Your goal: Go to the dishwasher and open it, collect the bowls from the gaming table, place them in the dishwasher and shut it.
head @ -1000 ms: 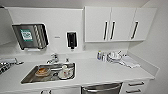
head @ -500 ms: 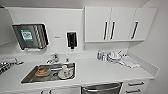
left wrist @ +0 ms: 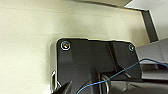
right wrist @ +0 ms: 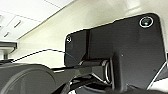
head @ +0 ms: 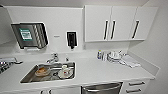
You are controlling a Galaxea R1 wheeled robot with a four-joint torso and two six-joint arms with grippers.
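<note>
At the bottom edge of the head view, under the white table (head: 100,71), sits the dishwasher (head: 101,88): a brushed steel front with a bar handle along its top, closed, just right of the sink's cabinet and just left of a stack of white drawers (head: 136,86) with slim handles. Above it the table runs wall to wall. Set into the table to the left is a steel sink (head: 30,77) holding dirty dishes, among them a plate with something orange-brown (head: 42,71) and a white cup (head: 65,70); a tap (head: 53,58) stands behind the basin. To the right, near the corner, white plates and cups (head: 114,56) are stacked beside a small bottle (head: 99,54), with a folded cloth or paper (head: 130,61) lying next to them. On the wall hang a paper towel dispenser (head: 30,35) and a dark soap dispenser (head: 71,39), and white wall cabinets (head: 120,23) with dark handles fill the upper right.

Both wrist views look past the robot's own dark plate at the pale floor; a thin blue cable (left wrist: 120,73) crosses in each. I cannot tell whether either claw is open or closed, or holding anything
</note>
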